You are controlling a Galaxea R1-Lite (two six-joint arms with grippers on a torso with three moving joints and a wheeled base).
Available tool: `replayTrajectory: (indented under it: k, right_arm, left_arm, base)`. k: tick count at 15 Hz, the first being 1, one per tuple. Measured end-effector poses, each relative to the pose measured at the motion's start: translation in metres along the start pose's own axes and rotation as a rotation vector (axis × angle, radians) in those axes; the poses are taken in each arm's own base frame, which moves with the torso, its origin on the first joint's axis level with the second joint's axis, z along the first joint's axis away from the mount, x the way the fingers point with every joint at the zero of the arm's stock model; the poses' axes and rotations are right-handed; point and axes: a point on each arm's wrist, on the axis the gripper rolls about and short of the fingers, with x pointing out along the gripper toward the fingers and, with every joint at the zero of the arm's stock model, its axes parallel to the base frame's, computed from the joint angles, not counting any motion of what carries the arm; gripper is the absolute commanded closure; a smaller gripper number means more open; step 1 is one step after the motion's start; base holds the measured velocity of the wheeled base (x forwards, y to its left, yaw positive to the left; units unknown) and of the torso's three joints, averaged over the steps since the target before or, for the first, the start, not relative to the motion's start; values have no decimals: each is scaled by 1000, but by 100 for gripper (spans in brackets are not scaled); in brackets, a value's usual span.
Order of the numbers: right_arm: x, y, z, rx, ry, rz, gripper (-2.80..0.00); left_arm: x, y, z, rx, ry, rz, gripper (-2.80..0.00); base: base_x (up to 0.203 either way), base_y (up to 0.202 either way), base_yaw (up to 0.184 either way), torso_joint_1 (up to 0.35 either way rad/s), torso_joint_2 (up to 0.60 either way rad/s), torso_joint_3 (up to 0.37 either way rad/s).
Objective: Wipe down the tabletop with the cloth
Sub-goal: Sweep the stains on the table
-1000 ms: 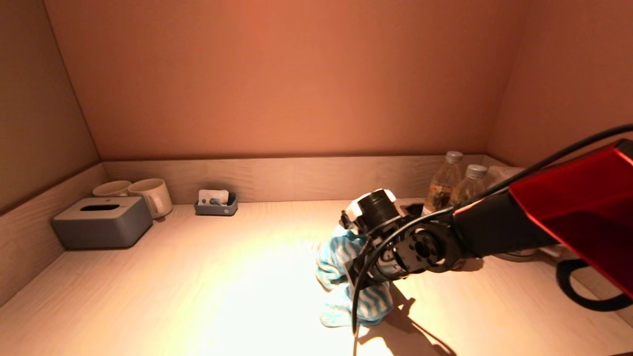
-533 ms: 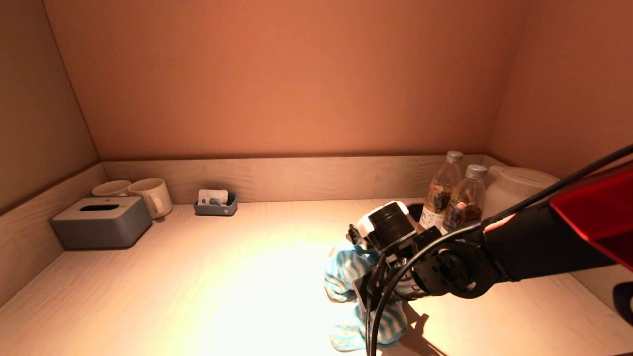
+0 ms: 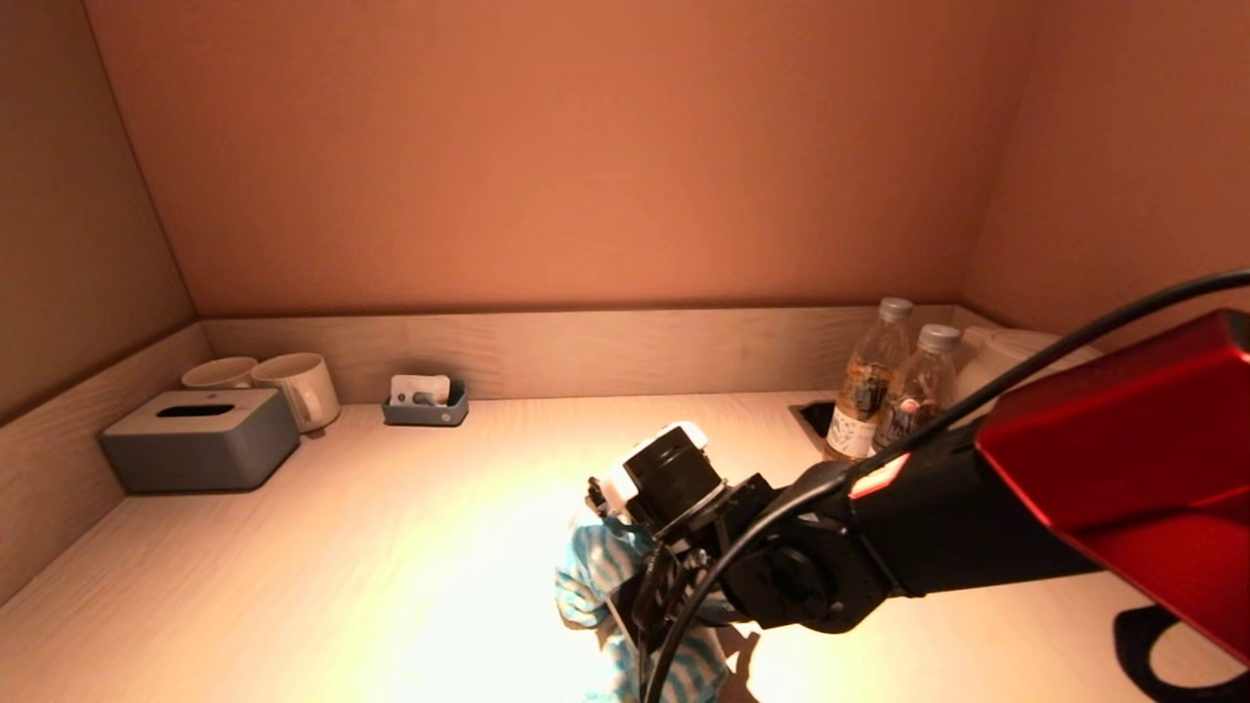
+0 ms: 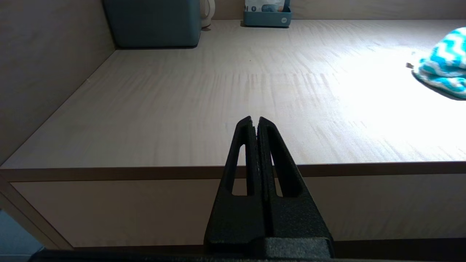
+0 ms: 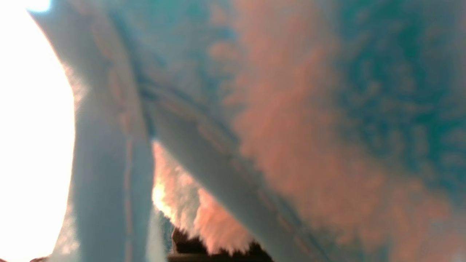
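A blue-and-white striped cloth (image 3: 591, 576) lies bunched on the pale wooden tabletop (image 3: 391, 547), near its front edge and a little right of the middle. My right gripper (image 3: 635, 610) presses down into it from above and is shut on it; the cloth hides the fingers. The cloth fills the right wrist view (image 5: 291, 109). It also shows far off in the left wrist view (image 4: 444, 62). My left gripper (image 4: 255, 120) is shut and empty, parked in front of the table's front edge on the left.
A grey tissue box (image 3: 200, 437) and two white mugs (image 3: 298, 386) stand at the back left. A small grey tray (image 3: 426, 402) stands by the back wall. Two bottles (image 3: 869, 386) and a white kettle (image 3: 1016, 356) stand at the back right. Walls enclose three sides.
My right gripper has dragged the cloth toward the front edge, then to the left. The left arm has not moved.
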Motion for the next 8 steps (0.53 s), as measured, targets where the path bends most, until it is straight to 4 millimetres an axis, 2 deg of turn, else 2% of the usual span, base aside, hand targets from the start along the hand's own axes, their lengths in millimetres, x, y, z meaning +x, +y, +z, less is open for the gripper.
replayTrajectory:
  k: [3, 8]
  right_arm:
    - [16, 18, 30, -19, -58, 24, 0]
    - [43, 33, 54, -27, -55, 26, 0]
  left_arm:
    - [0, 0, 0, 0, 0, 0, 0]
    - [0, 0, 0, -1, 0, 1, 0]
  base:
    - [0, 0, 0, 0, 0, 0]
    - [0, 0, 0, 0, 0, 0]
